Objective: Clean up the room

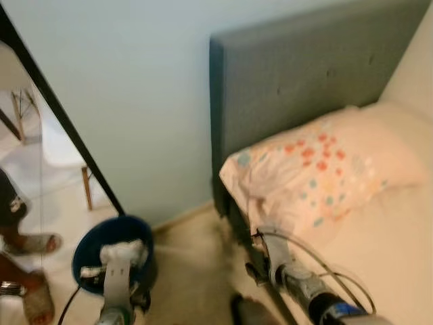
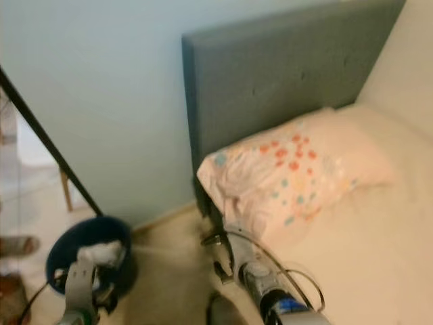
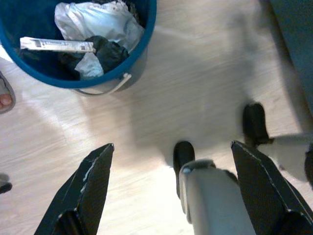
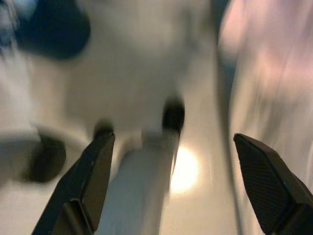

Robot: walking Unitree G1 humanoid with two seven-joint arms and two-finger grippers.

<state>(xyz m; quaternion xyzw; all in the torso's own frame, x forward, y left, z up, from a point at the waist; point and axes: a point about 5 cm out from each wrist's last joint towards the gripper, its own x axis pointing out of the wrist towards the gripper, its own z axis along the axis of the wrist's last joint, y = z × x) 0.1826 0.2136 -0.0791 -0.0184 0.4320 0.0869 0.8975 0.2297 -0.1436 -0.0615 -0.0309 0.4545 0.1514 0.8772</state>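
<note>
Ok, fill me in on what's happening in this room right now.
The robot stands on the wood floor beside a bed, with a spotted pillow against the grey headboard. Neither arm is handling anything: the left claw and the right claw both hang open and empty over the floor. A blue bucket near the left arm already holds crumpled rubbish. A person's sandalled feet stand nearby.

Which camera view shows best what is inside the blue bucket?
The left wrist view: it looks down into the blue bucket and shows crumpled white paper, a flat printed packet and something dark. Both eye views show it small on the floor by the wall. The right wrist view gives only a blur.
</note>
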